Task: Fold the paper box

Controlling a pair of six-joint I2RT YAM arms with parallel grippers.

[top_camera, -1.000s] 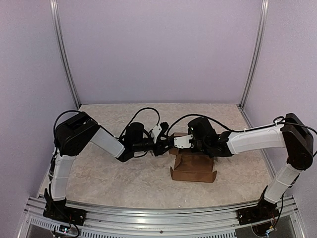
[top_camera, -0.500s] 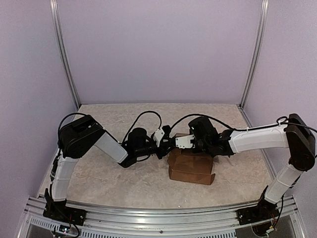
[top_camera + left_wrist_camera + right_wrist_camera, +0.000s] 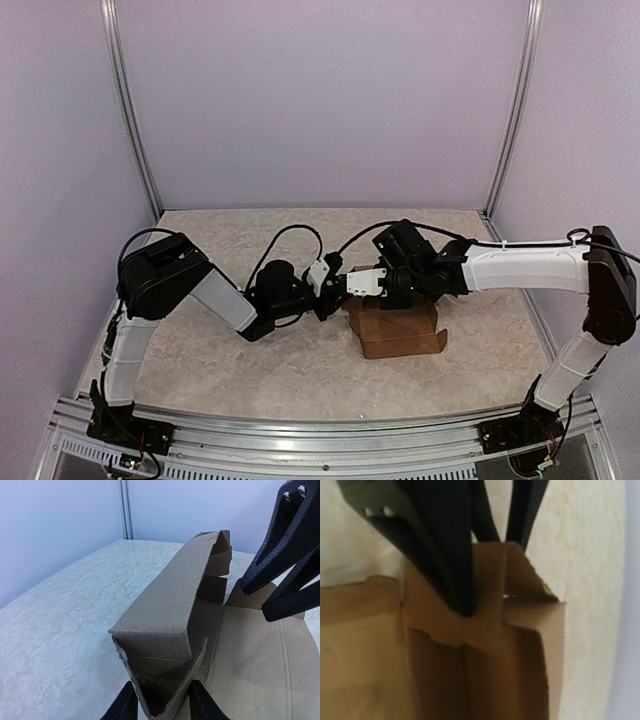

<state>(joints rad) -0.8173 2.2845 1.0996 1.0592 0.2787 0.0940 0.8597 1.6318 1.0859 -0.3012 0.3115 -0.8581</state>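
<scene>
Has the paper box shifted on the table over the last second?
Yes. The paper box has drawn back from the front rail: its near edge now lies farther from the rail, and the box has turned slightly.

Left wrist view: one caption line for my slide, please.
The left hand straddles the raised wall of the paper box.

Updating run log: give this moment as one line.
paper box: one wall folded up | left gripper: clamping wall end | right gripper: open astride flap
</scene>
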